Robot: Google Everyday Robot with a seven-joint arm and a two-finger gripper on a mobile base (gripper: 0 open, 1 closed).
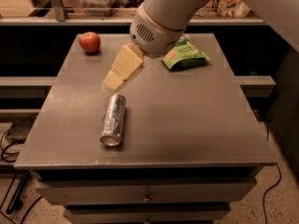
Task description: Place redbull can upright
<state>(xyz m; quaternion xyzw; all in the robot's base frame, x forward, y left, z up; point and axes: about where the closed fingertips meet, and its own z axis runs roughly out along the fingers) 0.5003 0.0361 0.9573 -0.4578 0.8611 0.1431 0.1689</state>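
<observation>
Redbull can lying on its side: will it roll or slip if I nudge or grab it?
Probably rolls sideways if nudged: the redbull can lies on its round side on the flat table. Its shiny metal looks slippery. The pincer hovers beyond its far end.

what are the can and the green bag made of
The can looks metal: shiny silver, with glints along its side. The green bag is probably glossy plastic film, crinkled. The gripper hangs near the can's far end.

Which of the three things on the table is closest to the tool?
The can, lying on its side: the tool hangs just past its far end. The apple and green bag sit farther back.
</observation>
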